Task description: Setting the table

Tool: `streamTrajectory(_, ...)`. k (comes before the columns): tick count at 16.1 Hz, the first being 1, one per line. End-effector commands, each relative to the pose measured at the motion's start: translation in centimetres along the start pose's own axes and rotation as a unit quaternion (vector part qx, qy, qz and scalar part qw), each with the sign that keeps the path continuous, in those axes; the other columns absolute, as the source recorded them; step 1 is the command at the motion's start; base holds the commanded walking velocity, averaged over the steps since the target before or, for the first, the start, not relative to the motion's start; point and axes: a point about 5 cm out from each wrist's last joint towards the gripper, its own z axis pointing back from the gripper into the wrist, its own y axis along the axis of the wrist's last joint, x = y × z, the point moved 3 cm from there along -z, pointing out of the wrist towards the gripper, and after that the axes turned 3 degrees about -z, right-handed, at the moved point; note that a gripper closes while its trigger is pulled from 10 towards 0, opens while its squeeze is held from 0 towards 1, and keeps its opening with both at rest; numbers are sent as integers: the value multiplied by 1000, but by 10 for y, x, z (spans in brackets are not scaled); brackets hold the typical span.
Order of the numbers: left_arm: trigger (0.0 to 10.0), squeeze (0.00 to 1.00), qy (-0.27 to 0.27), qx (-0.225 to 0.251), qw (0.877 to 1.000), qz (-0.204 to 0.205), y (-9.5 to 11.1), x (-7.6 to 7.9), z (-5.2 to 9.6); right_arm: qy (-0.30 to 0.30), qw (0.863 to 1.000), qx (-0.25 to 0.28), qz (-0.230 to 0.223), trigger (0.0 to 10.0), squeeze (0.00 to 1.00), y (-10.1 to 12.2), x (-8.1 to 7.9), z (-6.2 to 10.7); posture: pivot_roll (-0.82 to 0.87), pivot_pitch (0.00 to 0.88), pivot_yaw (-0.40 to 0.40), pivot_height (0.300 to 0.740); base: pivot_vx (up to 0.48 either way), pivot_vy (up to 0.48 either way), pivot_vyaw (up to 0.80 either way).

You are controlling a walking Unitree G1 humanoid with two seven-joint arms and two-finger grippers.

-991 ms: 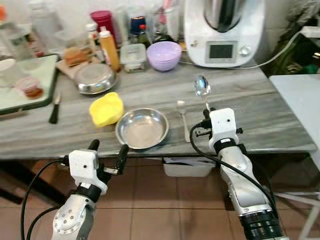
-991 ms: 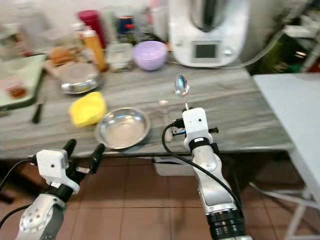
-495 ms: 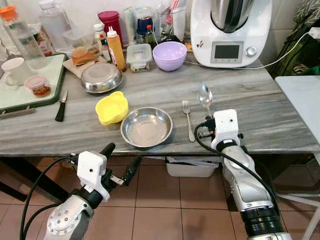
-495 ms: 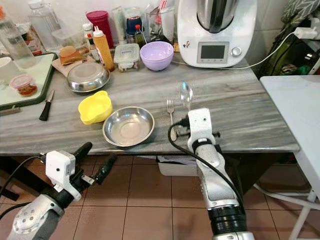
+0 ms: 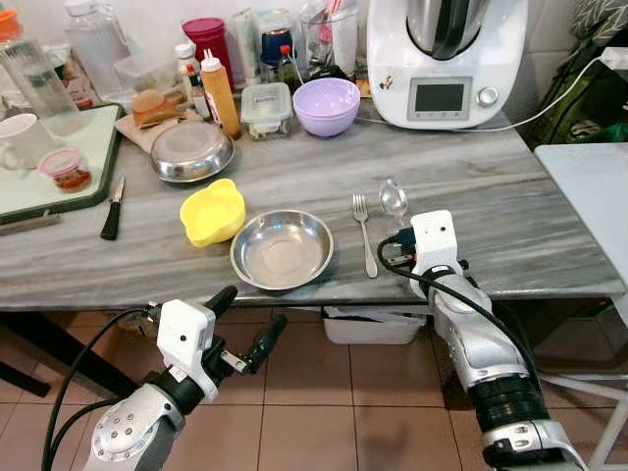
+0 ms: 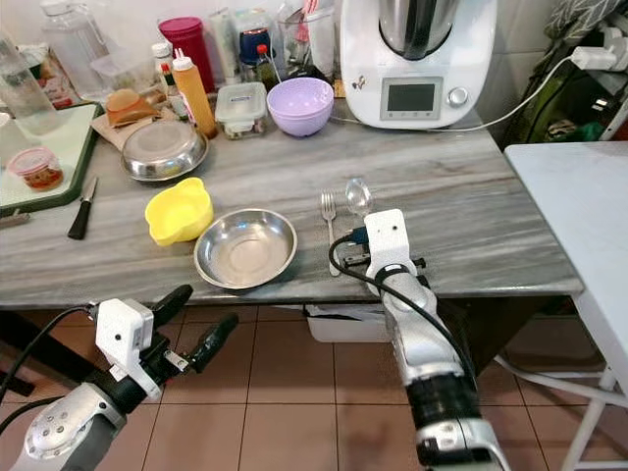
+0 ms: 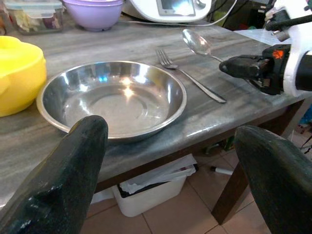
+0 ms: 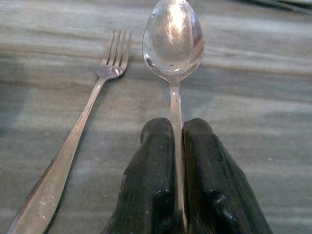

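Observation:
My right gripper (image 8: 176, 127) is shut on the handle of a steel spoon (image 5: 393, 199), holding it low over the grey marble table (image 5: 510, 226), parallel to a fork (image 5: 364, 231) on its left. I cannot tell whether the spoon's bowl (image 8: 173, 39) touches the tabletop. A shallow steel bowl (image 5: 282, 249) sits left of the fork near the front edge. My left gripper (image 5: 253, 309) is open short of the table edge, in front of that bowl (image 7: 112, 97), with nothing between its fingers.
A yellow bowl (image 5: 212, 211), a knife (image 5: 110, 209) and a green tray (image 5: 59, 167) lie to the left. A covered steel dish (image 5: 192, 151), purple bowl (image 5: 327, 105), bottles and a white kitchen machine (image 5: 446, 59) line the back. A white table (image 5: 589, 186) stands on the right.
The right gripper has lowered the spoon from raised above the table down beside the fork. The left gripper stays short of the table edge. The camera shifted slightly.

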Motion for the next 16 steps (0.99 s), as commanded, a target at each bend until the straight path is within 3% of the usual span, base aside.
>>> streamTrajectory(1,10000,0,-5,-1,1000,-3,1,1,3,11,1000,-7,-7,10000,0,0,-6,-3,-69,118,87,740,0,0,0)
streamTrajectory(8,10000,0,-9,1,1000,-3,7,8,1,19,999,-20,-32,10000,0,-4,-18,-11,-59,126,89,740,0,0,0)
streamTrajectory(16,10000,0,-59,-3,998,4,14,20,0,-34,997,-38,-50,10000,0,-7,-2,-16,-59,125,94,740,0,0,0)
